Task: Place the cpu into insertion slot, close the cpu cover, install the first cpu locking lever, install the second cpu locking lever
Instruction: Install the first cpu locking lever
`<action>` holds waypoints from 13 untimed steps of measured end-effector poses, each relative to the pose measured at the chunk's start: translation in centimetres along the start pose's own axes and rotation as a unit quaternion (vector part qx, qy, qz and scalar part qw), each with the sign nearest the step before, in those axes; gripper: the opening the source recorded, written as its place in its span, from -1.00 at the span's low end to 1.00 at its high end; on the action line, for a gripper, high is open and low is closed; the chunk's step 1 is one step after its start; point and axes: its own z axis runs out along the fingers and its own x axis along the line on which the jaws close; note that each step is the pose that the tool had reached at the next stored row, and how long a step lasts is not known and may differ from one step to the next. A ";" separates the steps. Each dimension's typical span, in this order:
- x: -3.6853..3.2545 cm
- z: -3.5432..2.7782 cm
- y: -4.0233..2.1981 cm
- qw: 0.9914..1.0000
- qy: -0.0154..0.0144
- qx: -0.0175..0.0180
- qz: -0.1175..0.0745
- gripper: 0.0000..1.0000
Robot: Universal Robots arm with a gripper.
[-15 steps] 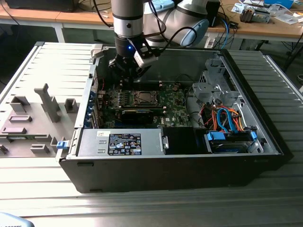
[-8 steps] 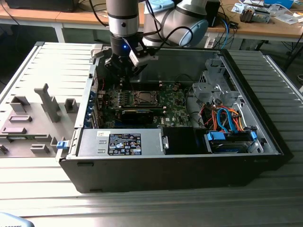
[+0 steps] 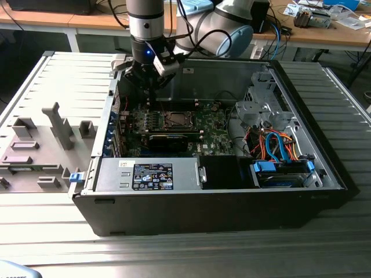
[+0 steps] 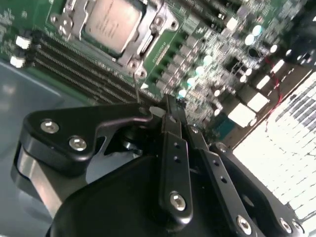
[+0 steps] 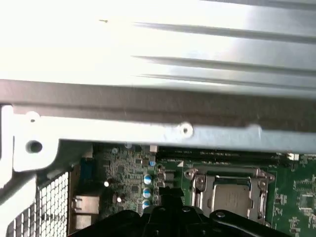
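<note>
Gripper (image 4: 170, 106) above one cpu (image 4: 109, 22).

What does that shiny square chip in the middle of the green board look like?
The cpu is a small flat square with a grey-beige metal face. It lies flat in the insertion slot on the green circuit board, and a silvery metal frame surrounds its edges. In the second wrist view the tool is apart from it, beside the socket.

In the first wrist view my black gripper body (image 5: 168, 219) hides the near rim of the silvery square insertion slot (image 5: 229, 195). In the second wrist view the grey-beige square cpu (image 4: 111, 22) is cut off by the picture's edge.
</note>
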 end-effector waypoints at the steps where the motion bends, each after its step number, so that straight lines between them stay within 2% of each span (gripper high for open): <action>1: -0.01 -0.01 0.23 1.000 0.000 0.000 0.000 -0.79; 4: -0.12 -0.01 0.40 1.000 0.000 0.000 0.000 -0.79; 8: -0.83 0.01 0.36 1.000 0.000 0.000 0.000 -0.79; 13: -1.25 0.02 0.32 1.000 0.000 0.000 0.000 -0.79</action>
